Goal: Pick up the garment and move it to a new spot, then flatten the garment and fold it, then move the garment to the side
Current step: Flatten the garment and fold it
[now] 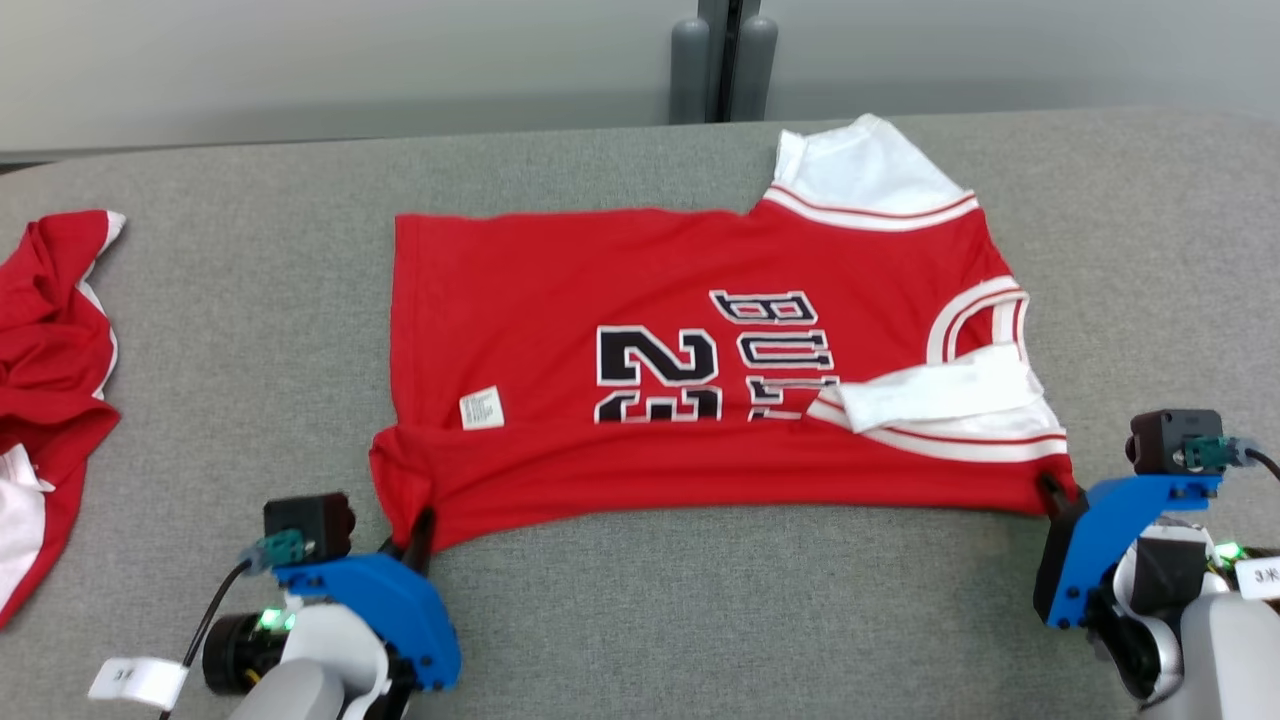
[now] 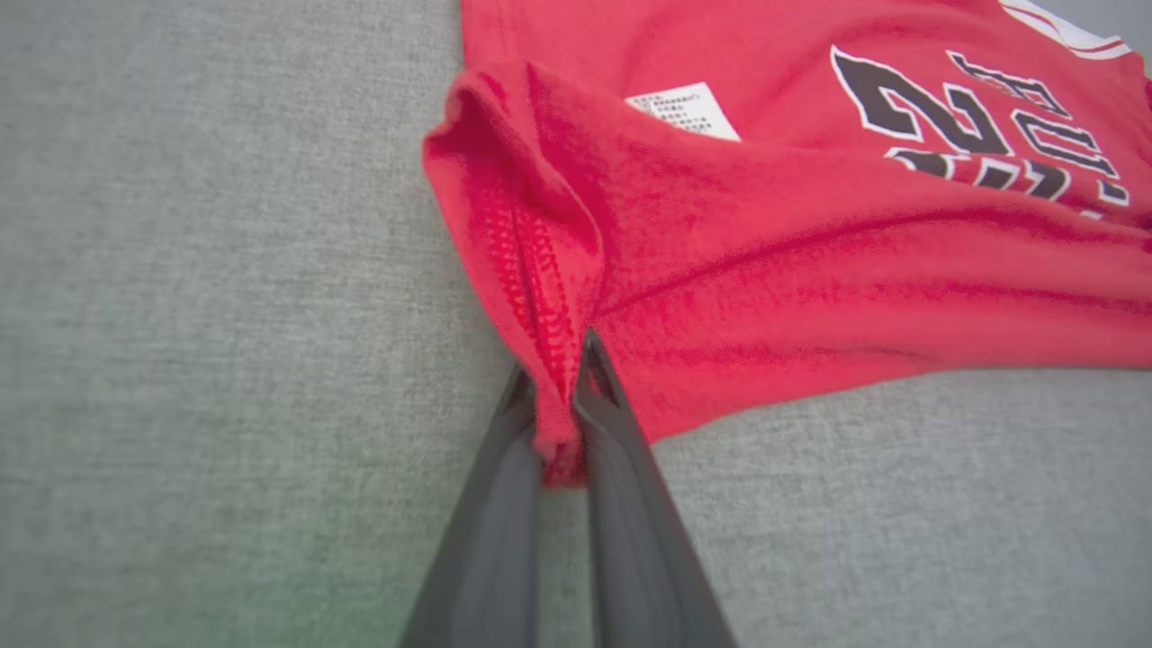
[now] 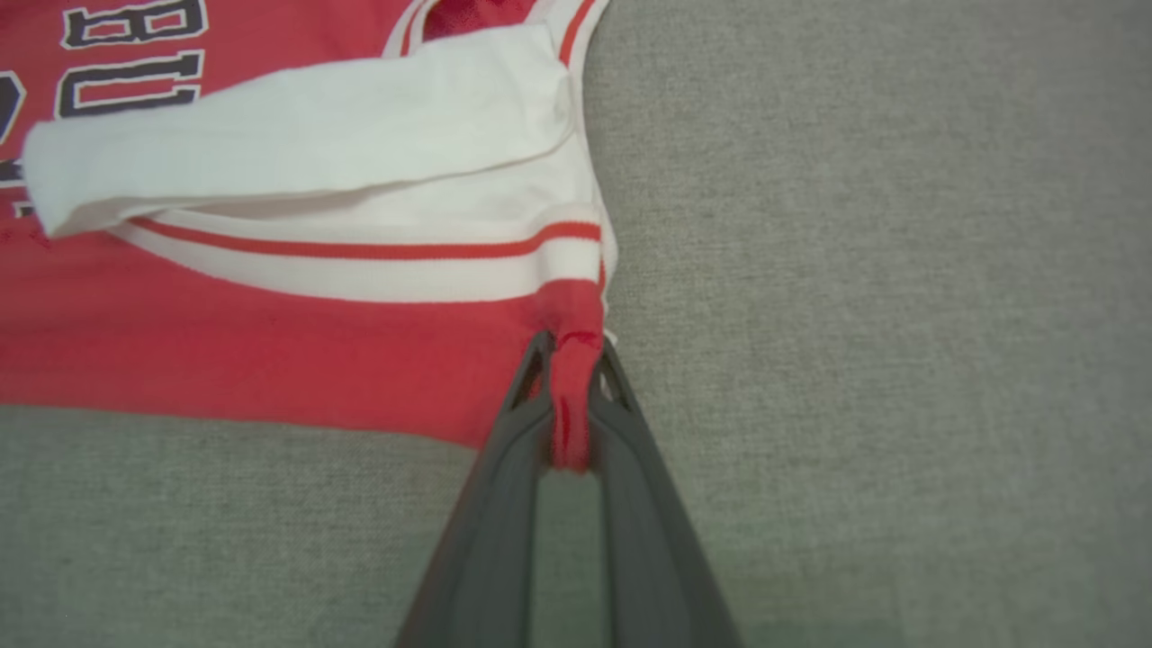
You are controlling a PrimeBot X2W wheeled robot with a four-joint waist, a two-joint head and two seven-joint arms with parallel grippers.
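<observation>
The garment [image 1: 650,300] is a red jersey with white sleeves and black lettering, spread sideways across the grey table, its near edge folded over. At its near left corner my left gripper [image 1: 415,530] is shut on the hem; the left wrist view has red cloth [image 2: 558,396] pinched between the dark fingers. My right gripper [image 1: 1052,495] is shut on the near right corner, by the white striped sleeve [image 1: 940,395]. In the right wrist view a red fold [image 3: 571,405] sits clamped between its fingers. A white label [image 1: 481,408] lies on the jersey.
A second red and white garment [image 1: 50,380] lies crumpled at the table's left edge. The grey cloth-covered table [image 1: 250,330] stretches bare around the jersey. Grey posts [image 1: 720,70] stand behind the far edge.
</observation>
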